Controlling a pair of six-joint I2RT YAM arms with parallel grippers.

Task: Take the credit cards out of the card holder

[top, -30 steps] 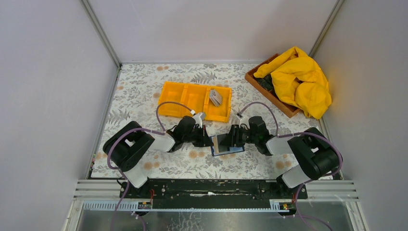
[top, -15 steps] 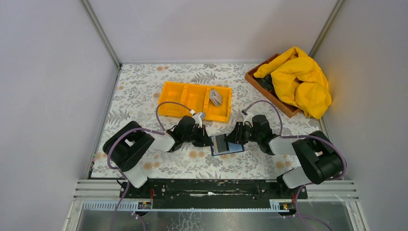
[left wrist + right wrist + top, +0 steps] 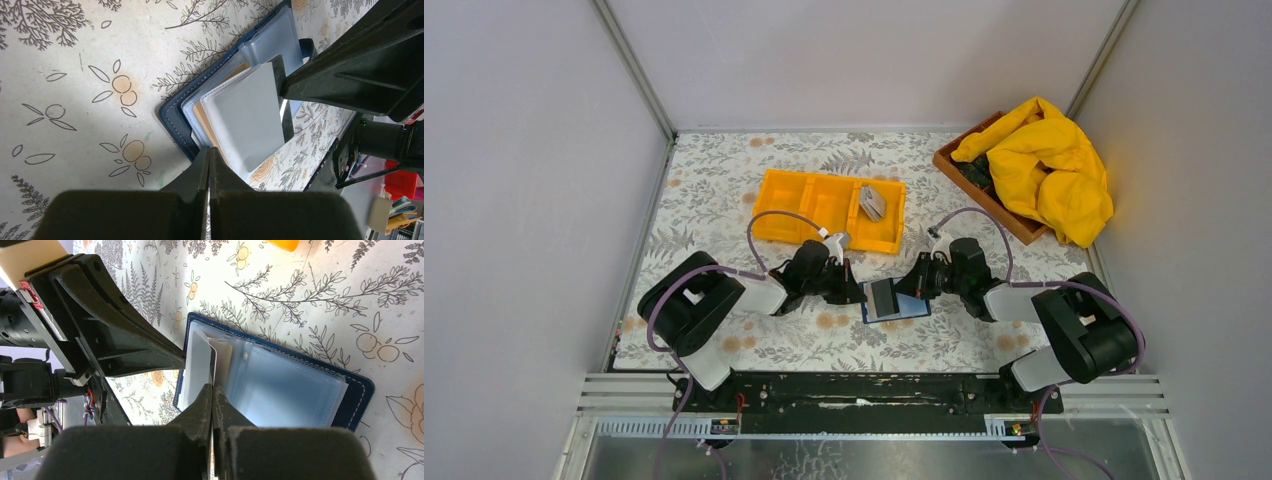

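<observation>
The dark blue card holder (image 3: 894, 302) lies open on the floral table between the two arms, its clear sleeves (image 3: 280, 385) fanned out. A grey credit card (image 3: 247, 115) sticks partway out of a sleeve, and a tan-orange card's edge (image 3: 205, 125) shows under it. My right gripper (image 3: 212, 388) is shut, its tips pinching the grey card's (image 3: 199, 365) edge. My left gripper (image 3: 209, 150) is shut with nothing between its fingers, and its tips rest on the opposite edge of the card holder (image 3: 175, 117). More grey cards (image 3: 872, 202) lie in the tray's right compartment.
An orange three-compartment tray (image 3: 809, 215) stands behind the grippers. At the back right, a wooden box (image 3: 961, 170) holds a crumpled yellow cloth (image 3: 1046, 165). Enclosure walls border the floral table on three sides.
My right gripper has closed from about half open onto the grey card's edge, and it has shifted slightly to the right. The left gripper has stayed shut in place.
</observation>
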